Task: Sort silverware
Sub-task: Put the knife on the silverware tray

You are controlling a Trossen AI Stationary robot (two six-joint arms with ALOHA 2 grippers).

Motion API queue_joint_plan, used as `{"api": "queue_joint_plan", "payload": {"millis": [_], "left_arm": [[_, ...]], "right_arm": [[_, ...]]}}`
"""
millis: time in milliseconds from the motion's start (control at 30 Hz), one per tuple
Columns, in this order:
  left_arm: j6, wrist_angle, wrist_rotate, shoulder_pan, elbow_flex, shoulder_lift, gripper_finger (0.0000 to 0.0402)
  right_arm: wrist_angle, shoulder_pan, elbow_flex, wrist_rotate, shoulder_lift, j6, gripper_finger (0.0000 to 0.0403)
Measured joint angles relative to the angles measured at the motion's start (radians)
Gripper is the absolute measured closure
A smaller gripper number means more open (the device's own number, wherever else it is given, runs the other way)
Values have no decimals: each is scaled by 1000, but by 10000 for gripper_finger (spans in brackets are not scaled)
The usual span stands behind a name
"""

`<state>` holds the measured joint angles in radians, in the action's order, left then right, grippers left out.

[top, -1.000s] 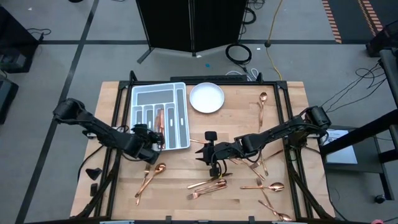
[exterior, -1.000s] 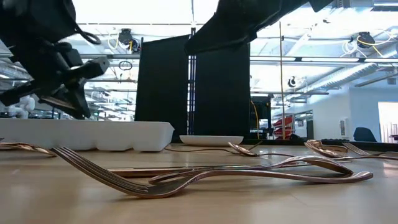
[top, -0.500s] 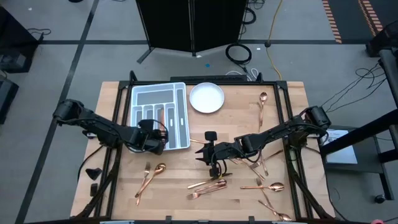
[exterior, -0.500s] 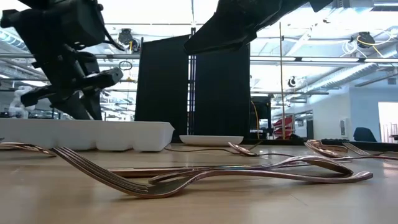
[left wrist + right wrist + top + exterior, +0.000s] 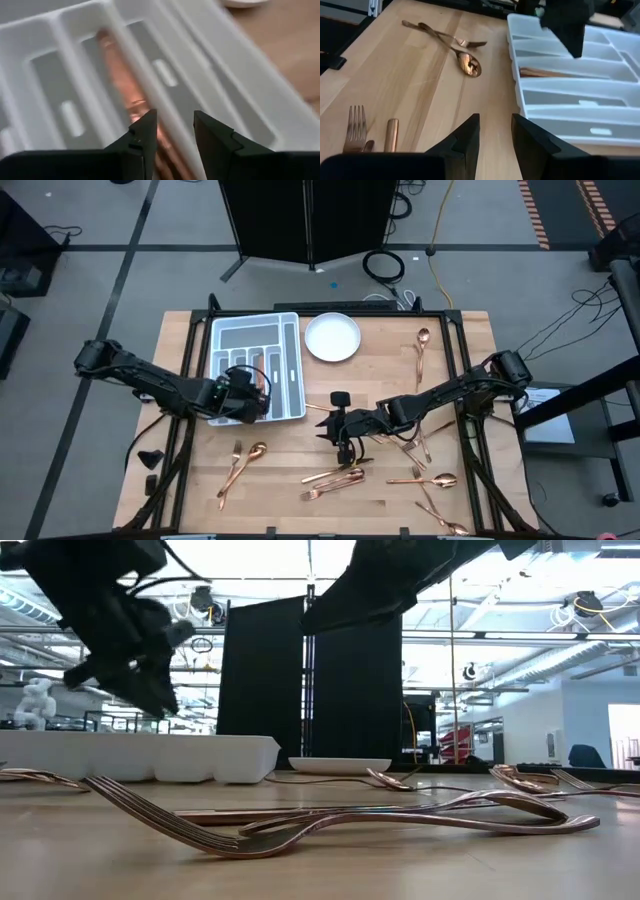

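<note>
Two grippers at work. Left gripper [image 5: 243, 383] over the tray [image 5: 290, 370] near the bench's far left corner, fingers [image 5: 145, 132] parted, empty, above copper silverware [image 5: 131, 97] in one slot. Right gripper [image 5: 340, 430] mid-bench, fingers [image 5: 470, 132] apart, holding nothing. Loose forks [image 5: 335, 478] and spoons [image 5: 425, 480] along the near edge; one spoon [image 5: 422, 340] toward the far right corner.
</note>
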<state>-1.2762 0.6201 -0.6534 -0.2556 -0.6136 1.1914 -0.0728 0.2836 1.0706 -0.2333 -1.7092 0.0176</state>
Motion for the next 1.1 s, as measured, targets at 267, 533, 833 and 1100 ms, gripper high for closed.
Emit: {"api": "queue_joint_plan", "payload": {"millis": [267, 533, 833, 1100], "left_arm": [[536, -417, -32, -127, 0, 17, 279], [887, -614, 16, -195, -1, 101, 279], [954, -1024, 201, -194, 0, 295, 279], [1002, -1284, 377, -198, -41, 488, 279]], "right_arm": [[132, 13, 0, 48, 0, 140, 300], [261, 49, 0, 214, 0, 325, 300], [290, 118, 0, 322, 0, 382, 300], [215, 137, 0, 223, -8, 299, 300]]}}
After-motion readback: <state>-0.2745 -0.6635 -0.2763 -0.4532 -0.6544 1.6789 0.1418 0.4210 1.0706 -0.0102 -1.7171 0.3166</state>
